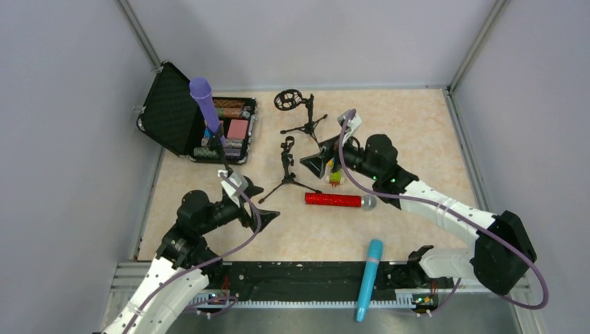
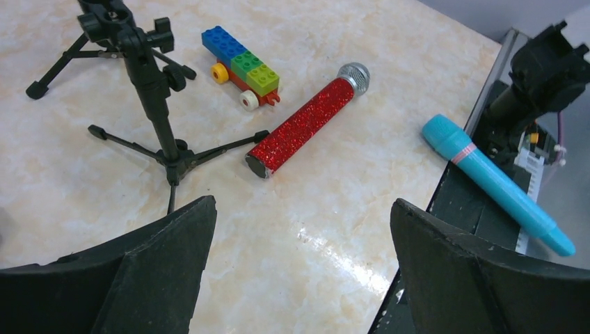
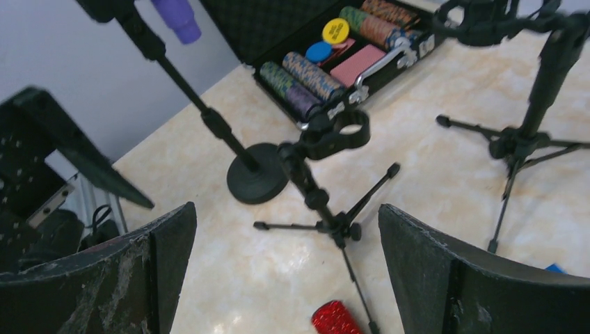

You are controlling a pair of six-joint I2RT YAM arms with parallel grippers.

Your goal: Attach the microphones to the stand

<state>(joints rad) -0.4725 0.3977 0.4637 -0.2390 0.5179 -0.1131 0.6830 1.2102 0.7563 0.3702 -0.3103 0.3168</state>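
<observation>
The purple microphone (image 1: 202, 101) stands clipped in a round-based stand (image 3: 257, 182) by the case; its tip shows in the right wrist view (image 3: 177, 17). The glittery red microphone (image 1: 337, 200) lies flat mid-table, also in the left wrist view (image 2: 306, 122). The cyan-blue microphone (image 1: 369, 278) lies across the near rail (image 2: 497, 184). An empty clip tripod stand (image 1: 286, 167) stands between the grippers (image 2: 156, 104) (image 3: 327, 181). My left gripper (image 1: 259, 203) (image 2: 299, 271) is open and empty, left of the red microphone. My right gripper (image 1: 321, 163) (image 3: 285, 278) is open and empty behind the red microphone's base end (image 3: 337, 319).
A second tripod with a ring mount (image 1: 299, 115) stands at the back (image 3: 529, 132). An open black case of poker chips (image 1: 229, 129) sits at the back left. A multicoloured block toy (image 1: 335, 175) lies by the right gripper (image 2: 240, 66). Grey walls enclose the table.
</observation>
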